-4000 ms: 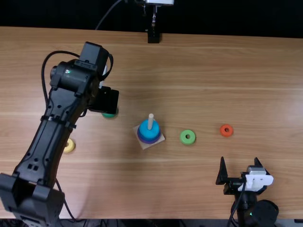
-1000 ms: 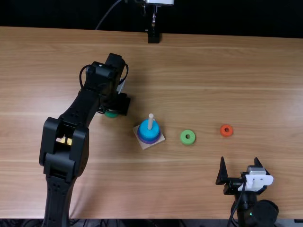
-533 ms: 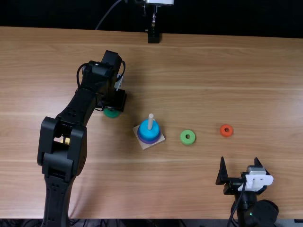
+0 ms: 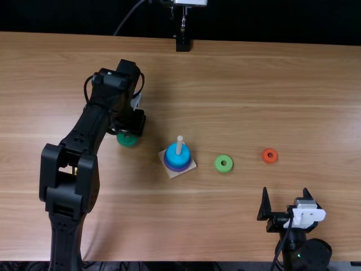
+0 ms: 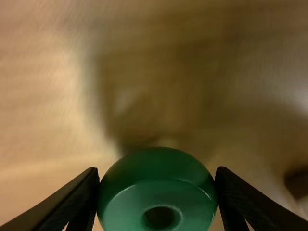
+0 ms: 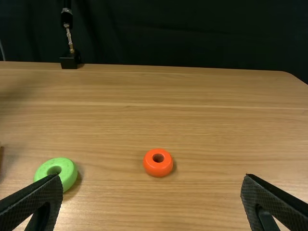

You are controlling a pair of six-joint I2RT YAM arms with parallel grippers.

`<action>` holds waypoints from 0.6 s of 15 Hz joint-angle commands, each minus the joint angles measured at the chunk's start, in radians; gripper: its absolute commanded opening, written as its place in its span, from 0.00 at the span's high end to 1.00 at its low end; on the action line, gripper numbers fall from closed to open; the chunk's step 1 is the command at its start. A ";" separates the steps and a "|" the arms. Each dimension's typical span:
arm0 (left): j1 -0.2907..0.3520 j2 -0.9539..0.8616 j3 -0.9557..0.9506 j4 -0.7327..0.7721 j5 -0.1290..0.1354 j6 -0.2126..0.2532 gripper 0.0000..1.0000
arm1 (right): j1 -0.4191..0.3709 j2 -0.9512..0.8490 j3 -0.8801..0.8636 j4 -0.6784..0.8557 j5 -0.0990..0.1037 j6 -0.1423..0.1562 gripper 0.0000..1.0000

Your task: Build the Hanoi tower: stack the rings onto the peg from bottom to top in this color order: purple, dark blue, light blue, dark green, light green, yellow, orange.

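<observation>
OK, left tool (image 5: 158, 172) has the dark green ring (image 5: 126, 207) pinched by its sides, left of the peg (image 4: 179, 145) in the top view. Our main risk: curved sides could let the ring roll in the grip and arrive tilted. If we lower it off-centre, it'd jam on the peg or shove the base (image 4: 174, 174). Right tool (image 6: 152, 180) is spread, empty.

backdrop (image 6: 192, 33): black, perhaps cloth | table (image 4: 254, 84): light brown wood

No label, number or sign can be read anywhere here.
</observation>
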 commanded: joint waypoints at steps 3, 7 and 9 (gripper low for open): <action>0.012 -0.113 0.121 -0.133 -0.004 -0.007 1.00 | -0.012 -0.013 -0.060 -0.078 -0.010 -0.002 0.00; -0.004 -0.205 0.123 -0.145 -0.003 -0.078 1.00 | -0.012 -0.013 -0.060 -0.078 -0.010 -0.002 0.00; -0.027 -0.258 0.116 -0.142 -0.001 -0.165 1.00 | -0.012 -0.013 -0.060 -0.078 -0.012 -0.002 0.00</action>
